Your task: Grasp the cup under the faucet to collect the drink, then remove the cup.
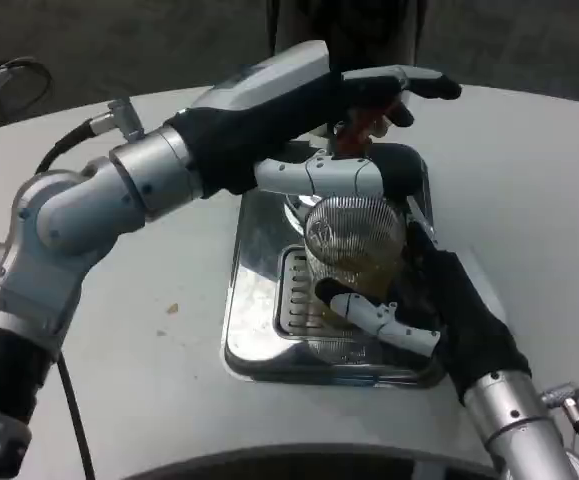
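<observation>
A clear ribbed cup [352, 255] with amber drink in its lower part is held above the dispenser's drip grate [291, 290]. My right hand [424, 310] grips the cup from the right, with white fingers [384, 318] wrapped across its front. My left hand [344, 110] reaches over the top of the dispenser, its upper fingers stretched out flat above the red tap handle [354, 128] and a lower finger [314, 175] curled just above the cup's rim. The faucet spout is hidden behind the left hand.
The shiny steel dispenser base [259, 330] sits at the middle of the round white table [139, 350]. A small crumb [172, 309] lies on the table left of the base. A dark floor lies beyond the table's far edge.
</observation>
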`<act>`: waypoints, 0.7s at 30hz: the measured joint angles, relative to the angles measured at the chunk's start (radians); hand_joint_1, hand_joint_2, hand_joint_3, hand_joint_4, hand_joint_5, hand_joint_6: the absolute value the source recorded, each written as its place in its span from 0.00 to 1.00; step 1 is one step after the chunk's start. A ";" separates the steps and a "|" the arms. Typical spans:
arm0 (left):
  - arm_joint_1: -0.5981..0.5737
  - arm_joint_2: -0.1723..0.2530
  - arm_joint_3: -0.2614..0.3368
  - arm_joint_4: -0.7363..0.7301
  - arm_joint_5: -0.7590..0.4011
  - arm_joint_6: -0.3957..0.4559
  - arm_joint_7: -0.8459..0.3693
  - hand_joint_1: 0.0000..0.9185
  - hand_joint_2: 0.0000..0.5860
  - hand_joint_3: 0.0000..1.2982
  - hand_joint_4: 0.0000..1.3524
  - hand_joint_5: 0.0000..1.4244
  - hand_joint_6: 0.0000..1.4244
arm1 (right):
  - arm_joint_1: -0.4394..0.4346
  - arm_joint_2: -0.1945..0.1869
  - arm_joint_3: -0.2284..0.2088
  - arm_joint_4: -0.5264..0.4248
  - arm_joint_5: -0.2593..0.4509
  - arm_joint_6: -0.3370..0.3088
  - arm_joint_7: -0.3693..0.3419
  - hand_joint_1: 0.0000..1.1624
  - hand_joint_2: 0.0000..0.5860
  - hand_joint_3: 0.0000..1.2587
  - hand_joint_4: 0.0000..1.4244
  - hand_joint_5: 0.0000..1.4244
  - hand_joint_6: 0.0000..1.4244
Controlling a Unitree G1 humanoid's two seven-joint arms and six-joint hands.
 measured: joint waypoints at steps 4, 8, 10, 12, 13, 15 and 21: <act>-0.010 0.005 -0.005 0.006 0.027 -0.022 0.000 0.00 0.16 0.16 0.10 0.18 0.12 | -0.005 0.001 0.002 0.013 -0.005 -0.001 -0.011 0.62 0.34 0.00 0.03 0.08 0.00; -0.025 0.008 -0.012 0.022 0.043 -0.048 0.005 0.00 0.16 0.16 0.10 0.18 0.12 | -0.009 0.001 0.002 0.019 -0.006 -0.004 -0.017 0.62 0.34 0.00 0.04 0.08 0.00; -0.031 0.008 -0.021 0.028 0.057 -0.056 0.013 0.00 0.16 0.16 0.10 0.18 0.12 | -0.009 0.002 0.003 0.024 -0.006 -0.005 -0.023 0.62 0.34 0.00 0.04 0.08 0.00; -0.037 0.008 -0.029 0.034 0.067 -0.066 0.019 0.00 0.16 0.16 0.10 0.18 0.12 | -0.009 0.002 0.004 0.030 -0.006 -0.009 -0.027 0.62 0.34 0.00 0.04 0.08 0.00; -0.042 0.008 -0.035 0.037 0.072 -0.071 0.022 0.00 0.16 0.16 0.10 0.18 0.12 | -0.010 0.003 0.004 0.034 -0.006 -0.010 -0.029 0.62 0.34 0.00 0.04 0.08 0.00; -0.044 0.008 -0.043 0.043 0.078 -0.085 0.031 0.00 0.16 0.16 0.11 0.18 0.12 | -0.014 0.005 0.005 0.049 -0.006 -0.019 -0.031 0.62 0.34 0.00 0.04 0.08 0.00; -0.049 0.009 -0.056 0.053 0.099 -0.107 0.045 0.00 0.16 0.16 0.11 0.18 0.12 | -0.016 0.013 0.007 0.059 -0.009 -0.030 -0.042 0.61 0.35 0.00 0.04 0.08 0.00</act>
